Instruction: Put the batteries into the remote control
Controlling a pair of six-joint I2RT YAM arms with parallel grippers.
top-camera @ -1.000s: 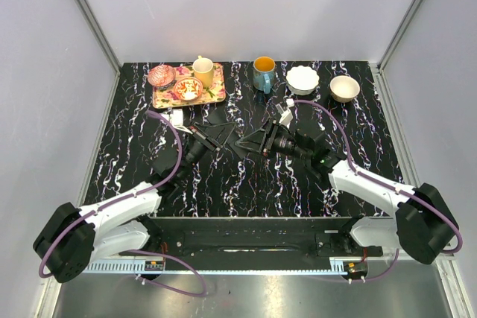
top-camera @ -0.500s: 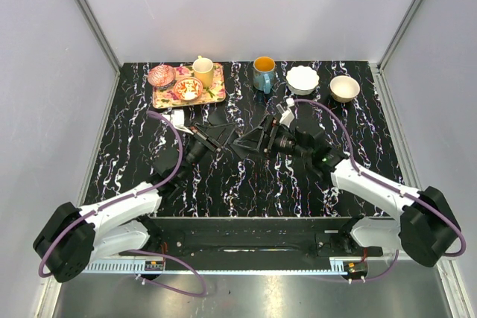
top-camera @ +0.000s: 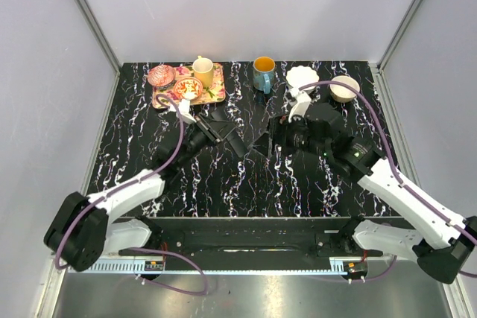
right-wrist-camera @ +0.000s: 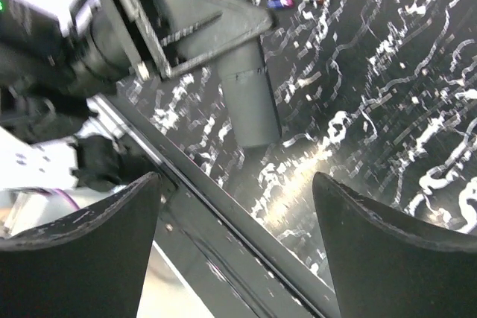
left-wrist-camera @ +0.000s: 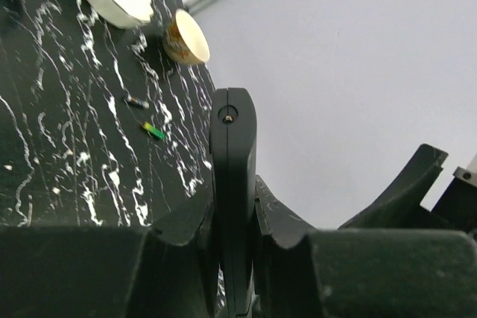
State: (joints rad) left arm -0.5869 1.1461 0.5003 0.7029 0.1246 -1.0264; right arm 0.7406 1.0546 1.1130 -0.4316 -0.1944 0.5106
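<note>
My left gripper point(left-wrist-camera: 235, 217) is shut on the black remote control point(left-wrist-camera: 232, 176), which stands edge-on between its fingers. From above, the left gripper point(top-camera: 222, 133) holds the remote point(top-camera: 237, 147) above the middle of the table. My right gripper point(top-camera: 270, 138) hangs just right of it, open and holding nothing. In the right wrist view, that gripper point(right-wrist-camera: 235, 184) looks down at the remote point(right-wrist-camera: 250, 102) and the near table edge. Two small batteries point(left-wrist-camera: 154, 130) point(left-wrist-camera: 135, 101) lie loose on the black marble table and show again in the right wrist view as batteries point(right-wrist-camera: 279, 3).
A flowered tray point(top-camera: 216, 96) with cups sits at the back left. Along the back stand a blue mug point(top-camera: 263, 74), a white bowl point(top-camera: 302, 78) and a tan bowl point(top-camera: 344, 88). A black rail point(right-wrist-camera: 246, 243) runs along the near table edge.
My right gripper has opened and drawn back and up from the remote. The left arm has carried the remote a little farther back and to the right, still gripped.
</note>
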